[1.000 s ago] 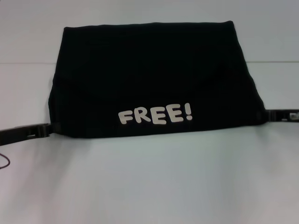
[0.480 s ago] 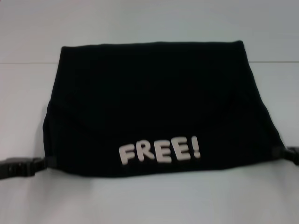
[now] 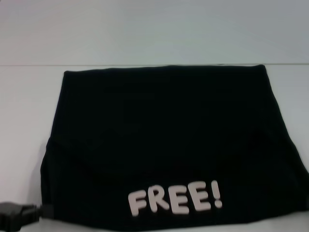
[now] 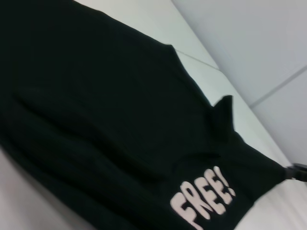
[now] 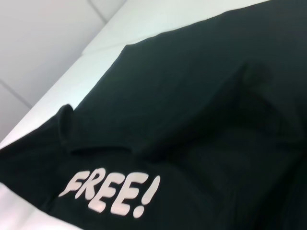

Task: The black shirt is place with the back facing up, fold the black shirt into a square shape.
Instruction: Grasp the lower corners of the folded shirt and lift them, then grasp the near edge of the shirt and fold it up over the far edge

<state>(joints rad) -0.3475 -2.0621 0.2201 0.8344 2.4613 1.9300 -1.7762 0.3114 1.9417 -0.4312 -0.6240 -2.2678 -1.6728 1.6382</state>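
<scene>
**A:** Plain pale surface [image 3: 154,29], nothing else on it. The black shirt [image 3: 164,140] covers most of it, already folded into a wide block, "FREE!" lettering [image 3: 175,201] face up on the near layer, and I'd say the whole shirt is being dragged toward the robot. What's left, I reckon: set the edge down, then maybe one more fold to square it.

**B:** Agreed. Long axis runs left to right, and the lettering reads upright from the robot's side. Left gripper [image 3: 46,210] sits at the near left corner; its jaws are clamped. The right one's at the near right corner.
</scene>
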